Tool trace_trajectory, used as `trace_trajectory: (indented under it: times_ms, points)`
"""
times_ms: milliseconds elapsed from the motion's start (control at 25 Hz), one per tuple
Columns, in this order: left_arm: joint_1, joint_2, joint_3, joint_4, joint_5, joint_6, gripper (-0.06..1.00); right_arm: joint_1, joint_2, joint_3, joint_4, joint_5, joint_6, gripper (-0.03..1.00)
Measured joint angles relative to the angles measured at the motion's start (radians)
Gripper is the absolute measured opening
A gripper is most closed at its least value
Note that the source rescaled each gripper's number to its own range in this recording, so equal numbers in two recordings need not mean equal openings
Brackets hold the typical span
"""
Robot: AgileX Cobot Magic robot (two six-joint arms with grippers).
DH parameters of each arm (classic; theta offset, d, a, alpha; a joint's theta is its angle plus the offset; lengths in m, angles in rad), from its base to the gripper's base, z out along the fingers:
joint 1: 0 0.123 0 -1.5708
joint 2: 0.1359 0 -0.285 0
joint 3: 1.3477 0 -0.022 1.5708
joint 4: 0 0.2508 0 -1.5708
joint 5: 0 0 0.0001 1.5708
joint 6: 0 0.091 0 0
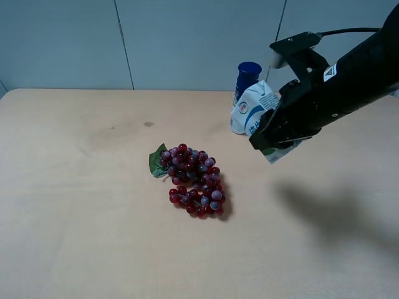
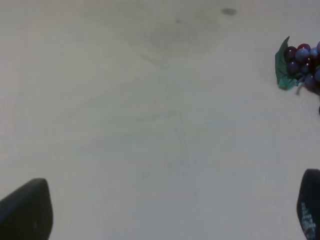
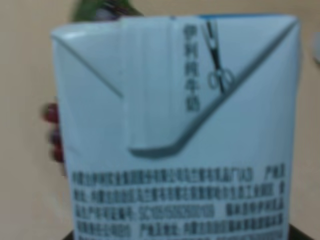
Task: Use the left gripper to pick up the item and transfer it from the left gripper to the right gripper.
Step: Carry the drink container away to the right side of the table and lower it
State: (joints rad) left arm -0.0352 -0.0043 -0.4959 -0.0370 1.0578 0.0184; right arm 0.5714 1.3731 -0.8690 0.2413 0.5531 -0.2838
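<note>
The table (image 1: 75,212) lies well below the right gripper (image 1: 278,138), which pinches the item (image 1: 251,107) between its fingers in the air. The left gripper (image 2: 167,210) is spread, with nothing between its fingers. By this evidence the transfer appears incomplete and the release is still left.

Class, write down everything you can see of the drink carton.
The drink carton is small, white and paperboard-looking, with blue and green print. It is held tilted above the table, clamped in the right gripper; nothing else touches it. A blue-capped tube stands behind it. Close up: a folded top flap, a scissors mark and dense small text.
</note>
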Motion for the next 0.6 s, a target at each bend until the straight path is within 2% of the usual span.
trace_trajectory:
  times_ms: [120, 240, 400, 440, 600]
  points:
    - [0.0, 0.0, 0.0, 0.001, 0.0, 0.0, 0.96, 0.0, 0.0, 0.0, -0.148, 0.018, 0.159, 0.0]
    - [0.0, 0.0, 0.0, 0.001, 0.0, 0.0, 0.96, -0.001, 0.0, 0.0, -0.249, 0.039, 0.266, 0.0]
    - [0.0, 0.0, 0.0, 0.001, 0.0, 0.0, 0.96, -0.057, 0.0, 0.0, -0.29, 0.06, 0.32, 0.0]
    - [0.0, 0.0, 0.0, 0.001, 0.0, 0.0, 0.96, -0.106, 0.0, 0.0, -0.296, 0.071, 0.328, 0.0]
    - [0.0, 0.0, 0.0, 0.001, 0.0, 0.0, 0.96, -0.203, 0.005, 0.0, -0.3, 0.093, 0.328, 0.0]
